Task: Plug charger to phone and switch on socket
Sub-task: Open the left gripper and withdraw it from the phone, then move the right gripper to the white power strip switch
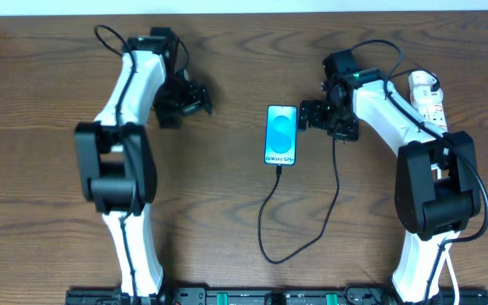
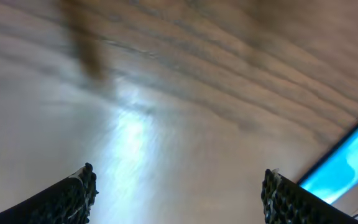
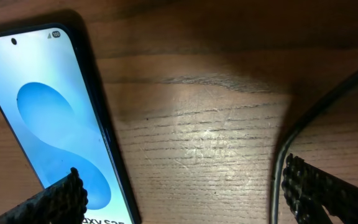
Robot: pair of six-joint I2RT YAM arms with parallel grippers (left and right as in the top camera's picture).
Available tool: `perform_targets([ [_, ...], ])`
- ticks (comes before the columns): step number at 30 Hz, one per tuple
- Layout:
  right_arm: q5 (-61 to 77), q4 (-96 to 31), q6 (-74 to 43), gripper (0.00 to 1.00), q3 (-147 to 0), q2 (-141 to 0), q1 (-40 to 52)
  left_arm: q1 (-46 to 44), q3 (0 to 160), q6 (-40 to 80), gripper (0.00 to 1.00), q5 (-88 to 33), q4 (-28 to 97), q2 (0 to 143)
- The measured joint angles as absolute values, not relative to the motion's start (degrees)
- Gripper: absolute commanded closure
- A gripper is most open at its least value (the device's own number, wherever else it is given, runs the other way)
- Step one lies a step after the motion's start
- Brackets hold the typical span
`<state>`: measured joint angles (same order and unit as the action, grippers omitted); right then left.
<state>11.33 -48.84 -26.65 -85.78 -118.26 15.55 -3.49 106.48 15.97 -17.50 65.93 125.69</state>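
Note:
The phone (image 1: 280,134) lies flat mid-table with its blue screen lit. The charger (image 1: 265,229) is a thin black cable; its plug tip meets the phone's bottom edge, then it loops toward the front and runs back up under my right gripper. The socket (image 1: 428,97), a white strip, lies at the far right, partly behind my right arm. My right gripper (image 1: 313,114) is open and empty just right of the phone's top. In the right wrist view the gripper (image 3: 182,174) spans bare wood between the phone (image 3: 42,112) and the cable (image 3: 283,149). My left gripper (image 1: 195,102) is open and empty, left of the phone.
In the left wrist view the open fingers (image 2: 179,177) hang over bare, glossy wood, with a blue corner of the phone (image 2: 353,162) at the right edge. The table's far edge runs along the top of the overhead view.

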Motion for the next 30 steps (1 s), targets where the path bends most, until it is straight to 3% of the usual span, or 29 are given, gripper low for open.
perform_targets([
  [16, 10.2, -48.9, -26.5, 0.01, -85.8, -118.3, 15.2, -3.5, 106.5, 13.5, 0.13, -13.1, 69.0, 92.3],
  [30, 10.2, -50.4, -26.5, 0.01, -85.8, -118.3, 15.2, -3.5, 106.5, 13.4, 0.12, -13.1, 71.2, 88.8],
])
